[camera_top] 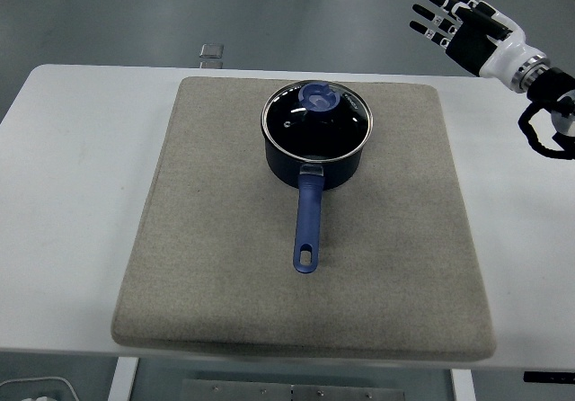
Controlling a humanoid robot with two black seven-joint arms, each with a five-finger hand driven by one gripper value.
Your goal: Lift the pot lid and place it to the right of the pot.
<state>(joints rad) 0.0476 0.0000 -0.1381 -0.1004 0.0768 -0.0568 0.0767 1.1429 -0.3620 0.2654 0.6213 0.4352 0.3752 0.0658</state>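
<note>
Hovering empty with fingers spread, one right hand (463, 25); one lid (316, 118) on one pot (314, 163)

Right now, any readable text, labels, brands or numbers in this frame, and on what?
None readable.
Dark blue saucepan with long blue handle: no visible print.
Glass lid with blue knob: no legible marking.
Grey felt mat: plain.
Small clear object beyond the white table: too small to tell.
Right hand: no legible markings.
</note>
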